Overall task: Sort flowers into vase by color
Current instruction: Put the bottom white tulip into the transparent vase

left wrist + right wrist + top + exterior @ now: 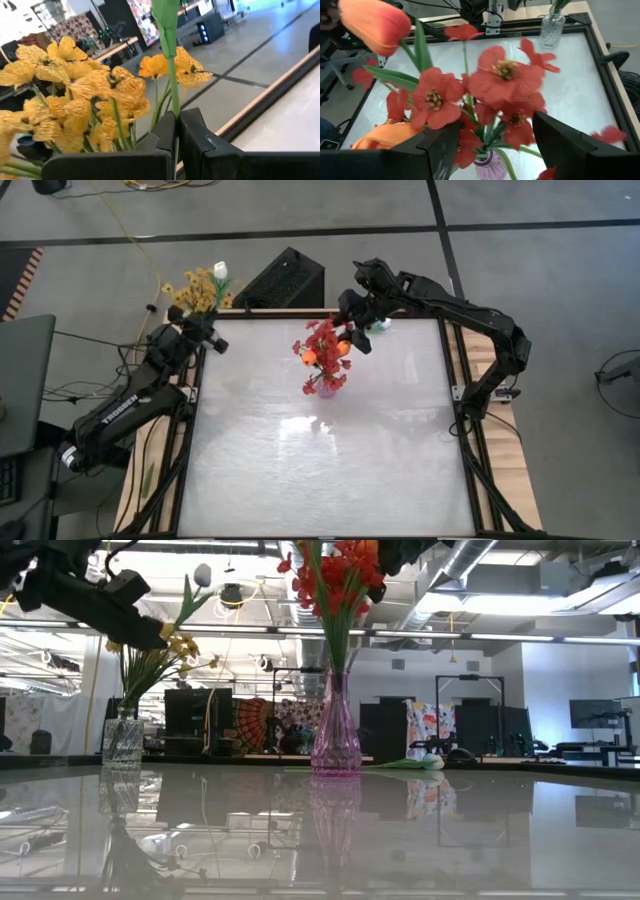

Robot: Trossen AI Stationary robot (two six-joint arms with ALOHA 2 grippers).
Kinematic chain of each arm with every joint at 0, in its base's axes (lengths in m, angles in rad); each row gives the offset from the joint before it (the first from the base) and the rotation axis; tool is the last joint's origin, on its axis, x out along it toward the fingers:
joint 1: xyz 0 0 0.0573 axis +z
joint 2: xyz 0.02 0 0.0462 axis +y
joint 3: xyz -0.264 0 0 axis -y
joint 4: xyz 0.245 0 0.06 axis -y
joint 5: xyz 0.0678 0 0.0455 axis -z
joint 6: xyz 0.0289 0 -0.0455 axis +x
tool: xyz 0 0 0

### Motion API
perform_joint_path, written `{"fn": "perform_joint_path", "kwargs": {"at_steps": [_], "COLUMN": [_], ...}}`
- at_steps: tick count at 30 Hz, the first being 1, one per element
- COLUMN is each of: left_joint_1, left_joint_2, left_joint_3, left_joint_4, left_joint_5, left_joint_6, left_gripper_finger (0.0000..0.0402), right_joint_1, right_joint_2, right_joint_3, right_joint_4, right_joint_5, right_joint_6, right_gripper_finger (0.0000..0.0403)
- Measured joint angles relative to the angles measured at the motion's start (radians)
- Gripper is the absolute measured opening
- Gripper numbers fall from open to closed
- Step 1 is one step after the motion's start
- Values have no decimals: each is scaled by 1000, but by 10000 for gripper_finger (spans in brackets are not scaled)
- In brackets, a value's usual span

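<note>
Flowers are light, soft-petalled, wire-stiff: left gripper (175, 131) pinches one green stem (170, 55) (best hold) over the 11 o'clock clear vase (123, 740); right gripper (496, 145) gapes wide over the red bunch (325, 348).

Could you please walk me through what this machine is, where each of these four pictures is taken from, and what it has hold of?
It is a robot with two dark arms at a white table. One picture looks straight down, one looks level across the tabletop, and one comes from a camera on each wrist.

A pink vase in the middle holds red flowers and orange blooms. A clear glass vase at the far left corner holds yellow flowers. One white flower lies flat on the table behind the pink vase.

The left end effector is shut on the green stem of a white-budded flower, over the clear vase. The right end effector is open above the red bunch, holding nothing.
</note>
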Motion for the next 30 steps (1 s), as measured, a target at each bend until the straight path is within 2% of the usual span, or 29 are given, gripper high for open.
{"fn": "perform_joint_path", "kwargs": {"at_steps": [6, 15, 23, 27, 30], "left_joint_1": [0, 0, 0, -1, -1], "left_joint_2": [1, -23, -95, -104, -104], "left_joint_3": [-86, -92, -92, -92, -97], "left_joint_4": [179, 247, 232, 162, 174], "left_joint_5": [-15, -10, -18, -51, -72], "left_joint_6": [7, 4, 23, 22, 15], "left_gripper_finger": [0, 0, 0, 0, 0], "right_joint_1": [26, 46, 46, 44, 44], "right_joint_2": [0, 0, 0, 0, -4], "right_joint_3": [0, 0, 0, 0, 0], "right_joint_4": [0, -1, -5, -5, -7], "right_joint_5": [0, 1, 2, 2, 3], "right_joint_6": [-2, -2, -3, -3, 4], "right_gripper_finger": [276, 276, 276, 276, 276]}}
